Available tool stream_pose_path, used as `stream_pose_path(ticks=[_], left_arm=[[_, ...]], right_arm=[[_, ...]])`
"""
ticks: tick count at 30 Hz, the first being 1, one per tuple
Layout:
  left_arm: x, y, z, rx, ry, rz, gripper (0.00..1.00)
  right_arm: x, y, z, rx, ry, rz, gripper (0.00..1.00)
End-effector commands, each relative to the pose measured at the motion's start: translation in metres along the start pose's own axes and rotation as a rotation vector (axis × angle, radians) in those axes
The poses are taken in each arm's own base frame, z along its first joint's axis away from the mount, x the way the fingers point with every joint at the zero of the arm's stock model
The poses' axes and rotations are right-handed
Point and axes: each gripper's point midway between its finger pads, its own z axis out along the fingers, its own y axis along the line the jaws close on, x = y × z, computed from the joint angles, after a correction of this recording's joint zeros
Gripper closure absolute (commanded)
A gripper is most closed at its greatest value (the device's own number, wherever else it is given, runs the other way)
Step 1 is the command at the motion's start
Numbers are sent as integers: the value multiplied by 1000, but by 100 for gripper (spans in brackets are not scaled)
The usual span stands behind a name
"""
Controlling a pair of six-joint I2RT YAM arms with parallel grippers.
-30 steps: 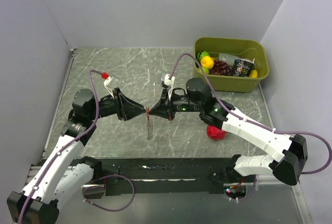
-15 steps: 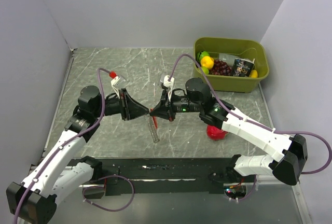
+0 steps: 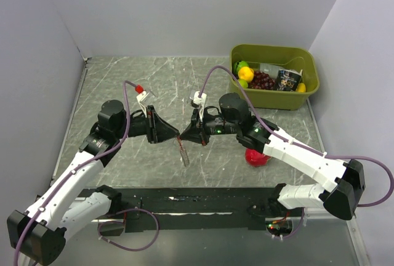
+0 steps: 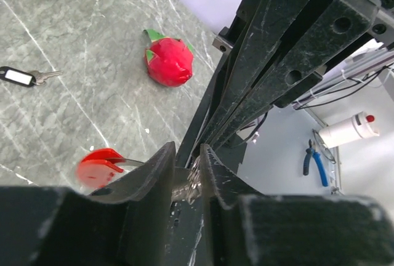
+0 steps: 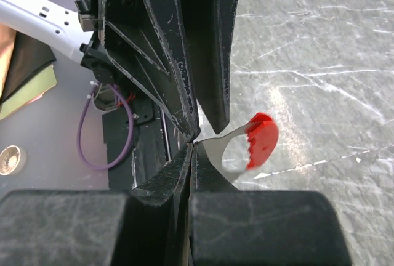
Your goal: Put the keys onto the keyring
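Since the earlier frame the left arm has closed in on the right one, and the jagged strip of the keys [image 3: 183, 151], then hanging straight, now slants toward 5 o'clock.

Keys: held in the air above the tabletop [image 3: 123, 87], at the point where the two arms meet. Judged light, stiff and thin; the smooth metal is likely to slip or pivot in a pinch, and the loose strip will swing. The best hold is judged to be across the flat faces near the red head [image 5: 261, 140], leaving the hole free.

Right fingers [image 5: 169, 177]: pressed together on the silvery part.

Left fingers [image 4: 154, 167]: drawn in to a narrow gap, with bright metal showing through it.

Keyring [image 4: 18, 76]: lying on the tabletop, well apart from the keys, at 9 o'clock from the fruit [image 4: 167, 63] in the left wrist view. Tiny, and judged awkward to lift while it lies flat.

Bin [image 3: 274, 75]: at 2 o'clock from the keys.
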Motion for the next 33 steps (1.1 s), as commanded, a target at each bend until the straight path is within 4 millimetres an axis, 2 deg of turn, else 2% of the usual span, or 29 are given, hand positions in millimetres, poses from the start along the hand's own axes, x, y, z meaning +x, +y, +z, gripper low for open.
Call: stream_pose_path(ticks=[1,8,15,20,26,29,33], left_arm=[[-3,-2,-2,-14,-3,39,65],[-1,-3,-4,-16,-3,49,53],[1,-4,-7,-21,1,73,47],[2,-3,-8,-36,10,85,55],[3,-2,-6,-28,17,76,71],[3,-1,-4,-20,19,66,99],[-3,-3,-3,-14,-23,63,99]], right_arm=[[-41,8,-9,-3,-123,-86,100],[-39,6,-10,2,-124,-90,100],[-37,5,-10,-6,-118,-95,100],[-36,8,-10,-29,-104,-106,100],[-37,12,-11,-44,-100,-110,100],[-39,14,-12,-51,-107,-107,100],[-42,14,-12,-44,-121,-89,100]])
